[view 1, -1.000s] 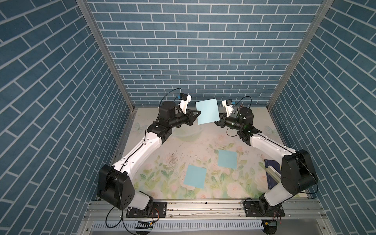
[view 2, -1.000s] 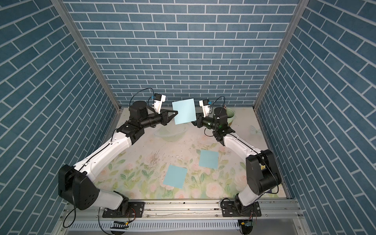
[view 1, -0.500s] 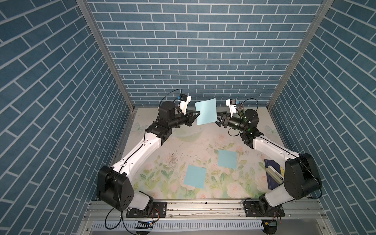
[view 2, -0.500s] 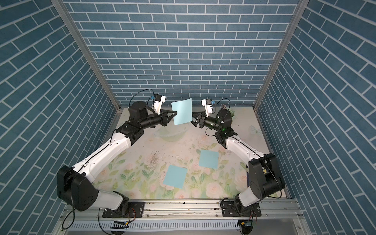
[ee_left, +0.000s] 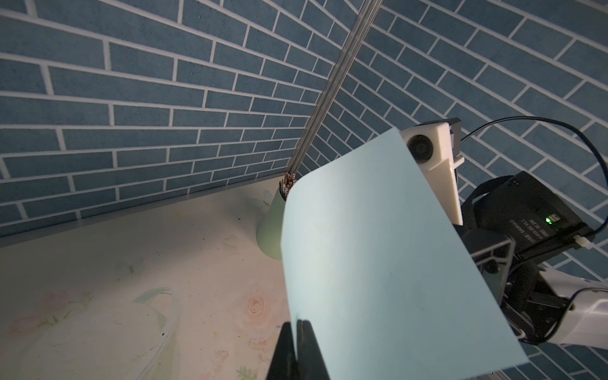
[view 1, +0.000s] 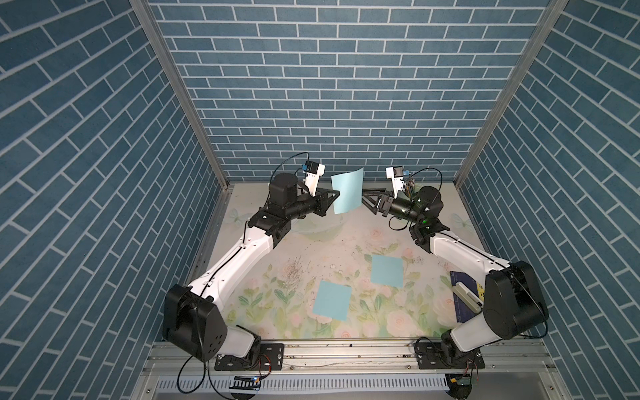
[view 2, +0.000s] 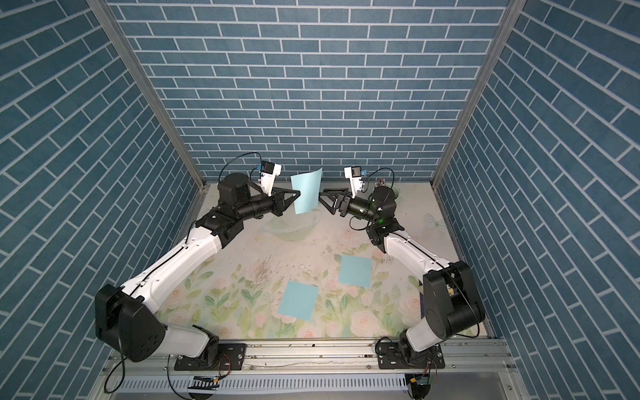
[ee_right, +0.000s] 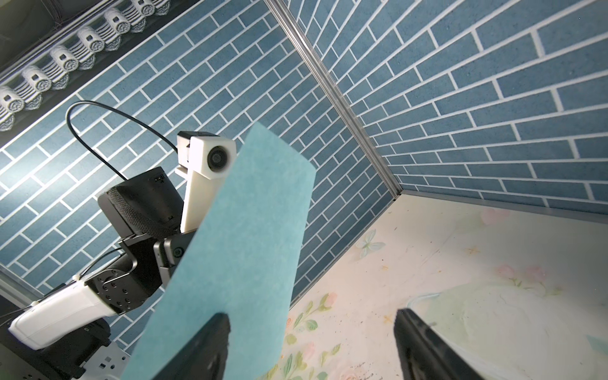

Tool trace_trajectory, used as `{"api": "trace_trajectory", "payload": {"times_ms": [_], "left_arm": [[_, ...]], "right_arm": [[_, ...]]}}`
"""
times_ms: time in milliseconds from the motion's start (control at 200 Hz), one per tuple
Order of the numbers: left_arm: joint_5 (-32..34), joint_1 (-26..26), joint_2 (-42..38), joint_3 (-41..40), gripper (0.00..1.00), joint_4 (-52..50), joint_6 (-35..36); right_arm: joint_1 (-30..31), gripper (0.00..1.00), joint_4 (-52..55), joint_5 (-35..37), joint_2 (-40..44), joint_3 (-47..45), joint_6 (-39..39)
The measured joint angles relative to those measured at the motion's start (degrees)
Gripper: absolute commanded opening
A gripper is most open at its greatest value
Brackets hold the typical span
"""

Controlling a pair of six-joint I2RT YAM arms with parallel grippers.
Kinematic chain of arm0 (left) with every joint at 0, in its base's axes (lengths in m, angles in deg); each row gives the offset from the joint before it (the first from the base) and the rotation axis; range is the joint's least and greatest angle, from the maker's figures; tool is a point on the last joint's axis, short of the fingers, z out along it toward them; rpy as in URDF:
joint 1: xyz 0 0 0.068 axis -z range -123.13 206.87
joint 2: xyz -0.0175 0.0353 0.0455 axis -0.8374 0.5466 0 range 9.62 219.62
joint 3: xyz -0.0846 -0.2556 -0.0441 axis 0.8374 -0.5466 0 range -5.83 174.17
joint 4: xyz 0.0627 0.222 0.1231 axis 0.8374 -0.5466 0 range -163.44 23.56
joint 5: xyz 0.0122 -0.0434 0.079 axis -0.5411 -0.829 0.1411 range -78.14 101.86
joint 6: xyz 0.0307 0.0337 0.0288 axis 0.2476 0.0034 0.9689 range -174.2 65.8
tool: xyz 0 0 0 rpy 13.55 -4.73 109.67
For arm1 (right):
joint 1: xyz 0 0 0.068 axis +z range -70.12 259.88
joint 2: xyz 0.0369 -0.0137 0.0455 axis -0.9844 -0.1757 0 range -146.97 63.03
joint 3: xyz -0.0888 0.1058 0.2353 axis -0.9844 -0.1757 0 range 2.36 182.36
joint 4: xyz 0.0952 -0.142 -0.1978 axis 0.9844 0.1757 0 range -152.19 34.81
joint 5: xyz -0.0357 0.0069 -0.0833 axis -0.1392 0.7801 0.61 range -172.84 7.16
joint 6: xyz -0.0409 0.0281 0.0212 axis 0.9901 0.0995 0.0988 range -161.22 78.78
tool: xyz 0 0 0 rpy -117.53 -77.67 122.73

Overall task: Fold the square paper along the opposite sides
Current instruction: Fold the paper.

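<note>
The left gripper (view 1: pixel 336 194) has its jaws shut tight on one edge of the light blue square paper (view 1: pixel 347 190). It holds the paper up in the air, over the far part of the bench (view 1: pixel 311 249). The paper stands almost upright and bends a little near its top. In the left wrist view, the black jaws pinch the sheet's edge (ee_left: pixel 297 332).

The right gripper (view 1: pixel 365 198) is just beside the other edge of the paper. Its jaws are wide open and grip nothing.

Two more blue paper squares (view 1: pixel 332 300) (view 1: pixel 387 270) lie flat near the front of the bench. A green cup (ee_left: pixel 271 227) full of thin sticks stands in a far corner.
</note>
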Motion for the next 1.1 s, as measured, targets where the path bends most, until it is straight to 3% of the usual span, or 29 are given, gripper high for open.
{"api": "trace_trajectory", "payload": {"times_ms": [750, 1100], "left_arm": [[0.0, 0.0, -0.2, 0.0, 0.00, -0.4, 1.0], [-1.1, 0.0, -0.7, 0.0, 0.00, -0.3, 1.1]], "right_arm": [[2.4, 0.89, -6.6, -1.9, -3.6, 1.5, -6.0], [4.9, 0.82, -8.4, -5.4, -5.4, 3.7, -7.0]]}}
